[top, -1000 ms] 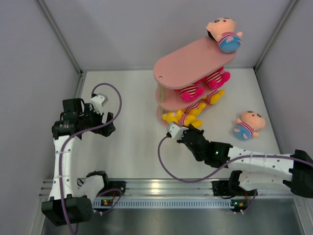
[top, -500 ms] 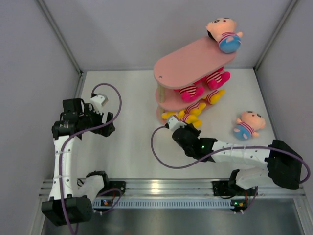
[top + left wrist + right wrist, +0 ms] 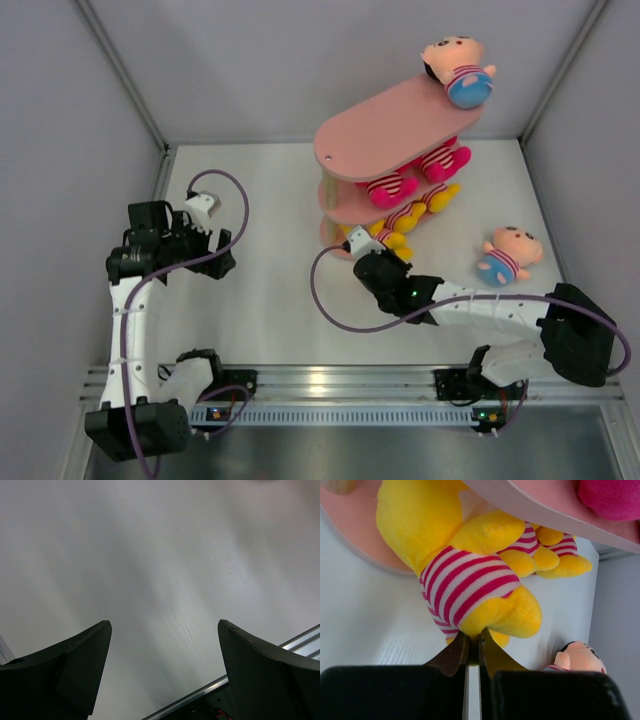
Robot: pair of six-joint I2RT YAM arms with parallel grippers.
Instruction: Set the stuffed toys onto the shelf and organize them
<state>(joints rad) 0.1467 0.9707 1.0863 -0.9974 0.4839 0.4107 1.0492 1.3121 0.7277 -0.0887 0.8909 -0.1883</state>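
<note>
Yellow toy (image 3: 465, 587) half off shelf (image 3: 350, 535) bottom board | right pincer (image 3: 474, 639) clenched, tips at its foot | push slow, straight toward shelf | left pincer (image 3: 164, 625) released, far from shelf

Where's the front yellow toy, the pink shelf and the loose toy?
Front yellow toy (image 3: 465, 587): right wrist view, striped shirt.
Pink shelf (image 3: 390, 125): top external view, top board.
Loose toy (image 3: 502, 262): top external view, striped shirt.

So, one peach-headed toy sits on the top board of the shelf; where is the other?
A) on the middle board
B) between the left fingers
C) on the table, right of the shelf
C: the second peach-headed toy lies on the table, right of the shelf.
</note>
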